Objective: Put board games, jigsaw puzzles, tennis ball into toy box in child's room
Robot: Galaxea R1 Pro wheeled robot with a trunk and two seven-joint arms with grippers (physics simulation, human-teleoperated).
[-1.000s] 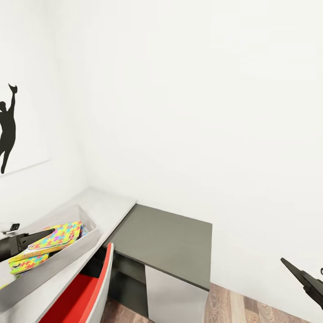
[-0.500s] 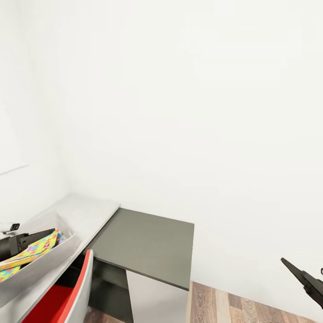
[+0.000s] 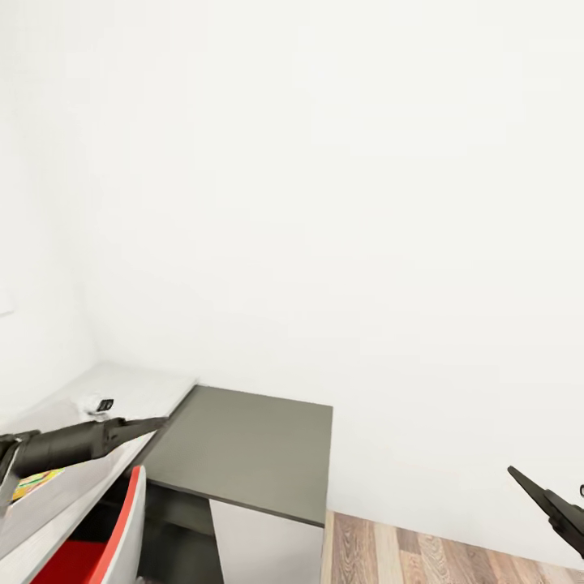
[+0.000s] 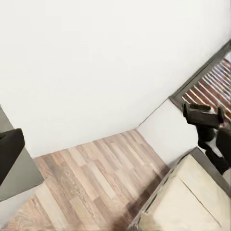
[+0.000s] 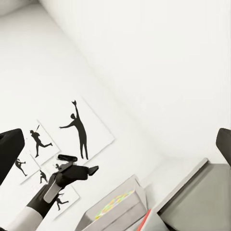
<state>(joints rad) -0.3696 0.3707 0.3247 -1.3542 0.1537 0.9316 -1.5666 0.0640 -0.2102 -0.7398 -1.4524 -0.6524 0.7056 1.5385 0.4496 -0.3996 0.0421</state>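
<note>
At the lower left of the head view, the left gripper [image 3: 158, 421] reaches out level over the pale surface [image 3: 150, 388] of the table, its dark tip near that top's end beside the lower dark-grey cabinet [image 3: 243, 446]. From this view I cannot tell whether its jaws are released or clenched. Behind the arm, at the picture's left edge, a sliver of the multicoloured jigsaw puzzle [image 3: 32, 483] shows inside the light-grey toy box [image 3: 57, 495]. A red-and-white chair [image 3: 105, 535] sits tucked below the surface. The right gripper [image 3: 535, 493] hangs low at the right edge over the wood-plank floor [image 3: 422, 556], its jaws released and holding nothing. The right wrist view looks back at the toy box [image 5: 120, 204] with the puzzle's [image 5: 113, 201] coloured edge in it, below the baseball-player silhouette pictures [image 5: 77, 127] on the white wall. The left wrist view takes in the floor and a corner of the cream bed [image 4: 192, 202].
</note>
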